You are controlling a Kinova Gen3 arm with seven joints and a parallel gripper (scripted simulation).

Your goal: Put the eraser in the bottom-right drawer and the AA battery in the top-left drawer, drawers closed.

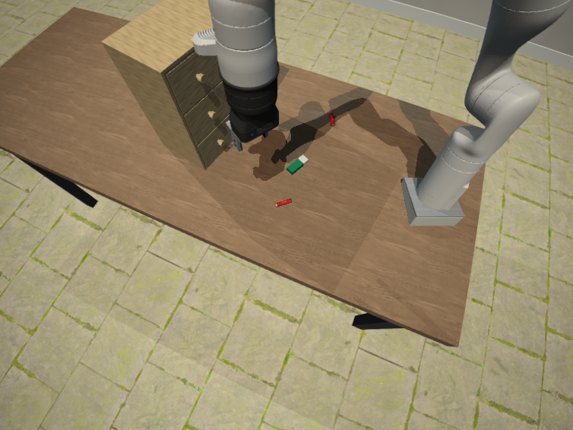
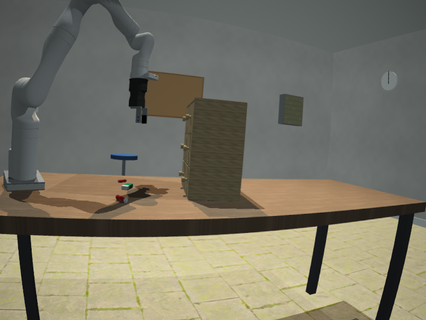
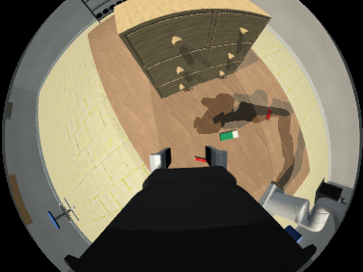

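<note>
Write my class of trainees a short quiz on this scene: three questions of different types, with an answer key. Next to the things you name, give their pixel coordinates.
1. True or false: the end effector (image 1: 251, 142) (image 2: 141, 122) (image 3: 187, 153) is holding something.
2. Multiple choice: what colours is the eraser (image 1: 294, 166) (image 2: 127, 186) (image 3: 226, 136)?
a) blue and yellow
b) green and white
c) black and orange
3. Fill in the blank: in the wrist view, the chest (image 1: 134, 71) (image 2: 216, 147) (image 3: 152, 45) shows ___ knobs on its front.

Key: 1 false; 2 b; 3 six

The room has a blue stool (image 2: 124, 157) (image 3: 54, 219), an orange board (image 2: 172, 94) (image 3: 20, 199) and a round clock (image 2: 388, 81).
</note>
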